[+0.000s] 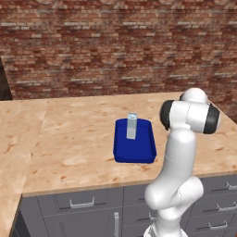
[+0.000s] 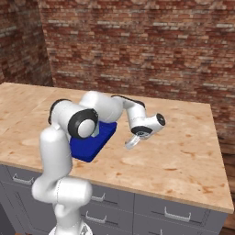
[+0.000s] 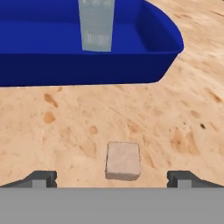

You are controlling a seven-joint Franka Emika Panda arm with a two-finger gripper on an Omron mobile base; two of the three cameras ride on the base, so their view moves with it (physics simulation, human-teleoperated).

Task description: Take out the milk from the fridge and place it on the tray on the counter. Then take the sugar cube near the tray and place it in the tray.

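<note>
The milk (image 1: 132,126) stands upright inside the dark blue tray (image 1: 121,150) on the counter (image 1: 69,139). In the hand view the milk (image 3: 96,26) rises at the top, behind the tray's near wall (image 3: 87,65). The sugar cube (image 3: 123,160), small and pale tan, lies on the bare wood just in front of the tray. My gripper (image 3: 113,178) hangs low over the counter, open, and the cube lies out ahead of the two fingertips (image 3: 41,178), in line with the gap between them. From the right base, the gripper (image 2: 131,143) is just right of the tray (image 2: 92,147).
The counter (image 2: 183,151) stretches wide to the right of the tray, up to a brick wall (image 2: 137,46) at the back. Grey drawers with metal handles (image 1: 82,203) run under the front edge. My own arm (image 1: 178,166) covers the area right of the tray in the left base view.
</note>
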